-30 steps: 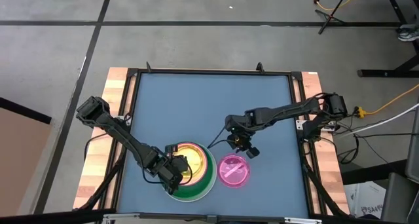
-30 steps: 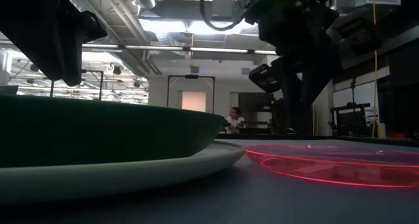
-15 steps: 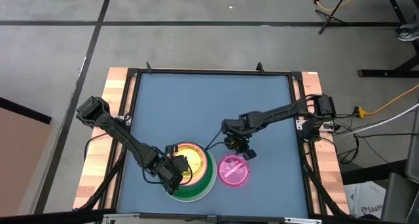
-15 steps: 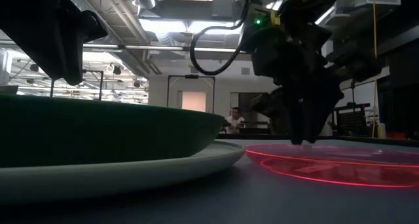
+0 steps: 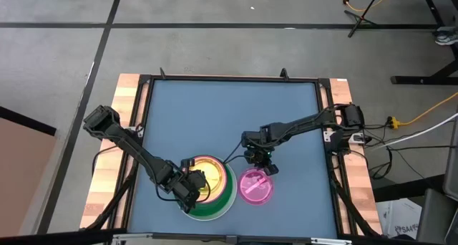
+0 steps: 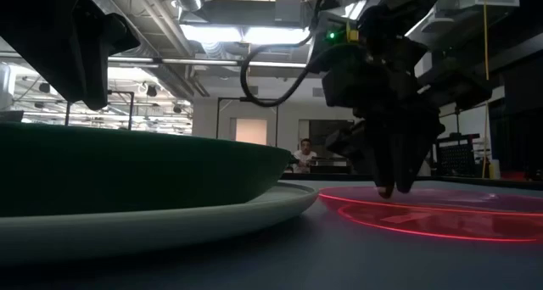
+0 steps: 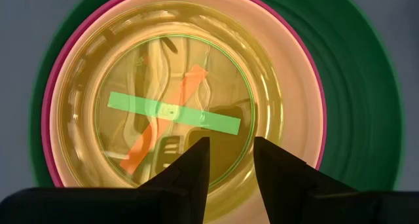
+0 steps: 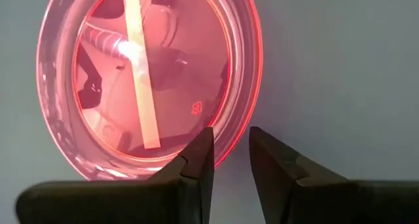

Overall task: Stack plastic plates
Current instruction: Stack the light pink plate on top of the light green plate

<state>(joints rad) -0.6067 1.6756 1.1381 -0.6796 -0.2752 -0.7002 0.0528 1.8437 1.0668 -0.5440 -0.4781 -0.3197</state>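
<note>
A stack stands near the table's near edge: a large white plate [image 5: 217,214] at the bottom, then a dark green plate [image 5: 229,193], a pink rim [image 7: 47,119], a cream plate [image 7: 73,86], and a small translucent yellow plate with green and orange strips [image 7: 177,99] on top. My left gripper [image 5: 195,186] hovers open above this stack [image 7: 229,152]. A small translucent pink plate [image 5: 255,188] lies flat on the table to the stack's right. My right gripper [image 5: 262,167] is open and points down at that plate's far rim [image 8: 229,129]. One finger stands over the plate's inside and one outside it. My right gripper [image 8: 229,149] comes from above at the pink plate's far rim [image 6: 399,191], which passes under the gap between the open fingers. Whether a fingertip touches the rim, I cannot tell. The plate lies flat on the table.
The blue table top [image 5: 215,116] stretches bare toward the far edge, inside a dark frame [image 5: 229,79] with wooden side strips. In the low view a person [image 6: 303,154] sits far off in the room behind the table.
My right gripper has moved a little toward the table's left and near edge and has come down to the pink plate's far rim. The plates and my left arm have kept still.
</note>
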